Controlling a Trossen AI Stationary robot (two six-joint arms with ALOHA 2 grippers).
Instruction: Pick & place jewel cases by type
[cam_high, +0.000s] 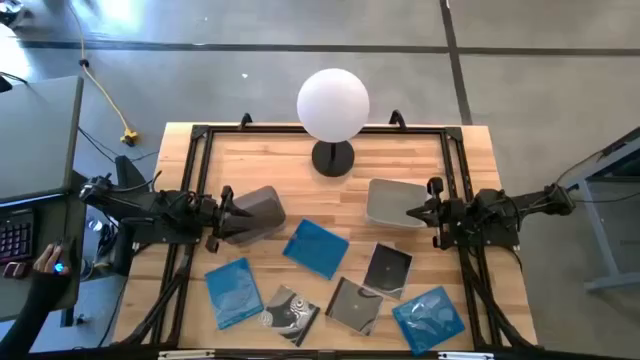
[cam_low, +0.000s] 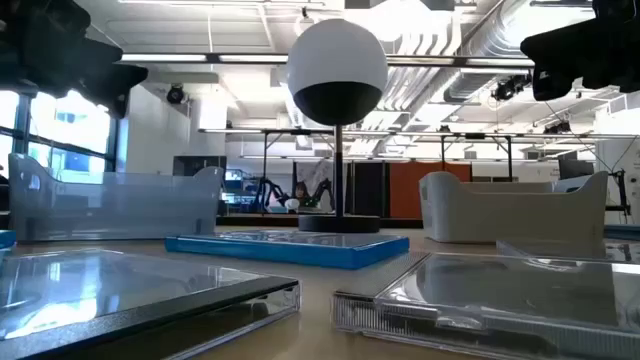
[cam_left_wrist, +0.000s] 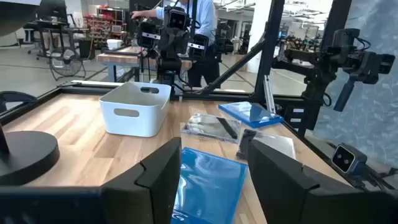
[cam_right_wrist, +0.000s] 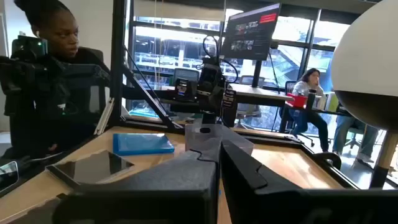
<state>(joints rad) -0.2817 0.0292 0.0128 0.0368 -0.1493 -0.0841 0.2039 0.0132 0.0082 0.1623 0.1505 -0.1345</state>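
Six jewel cases lie flat on the wooden table's near half: a blue one in the middle, a blue one near left, a swirl-patterned one, two dark ones, and a blue one near right. My left gripper hovers open over the left grey tub. In its wrist view the middle blue case shows between its fingers, farther off. My right gripper is shut and hovers at the right tub's edge, holding nothing.
A lamp with a white globe on a black round base stands at the table's far middle. A black frame runs around the table. A person's hand rests at a desk off the left side.
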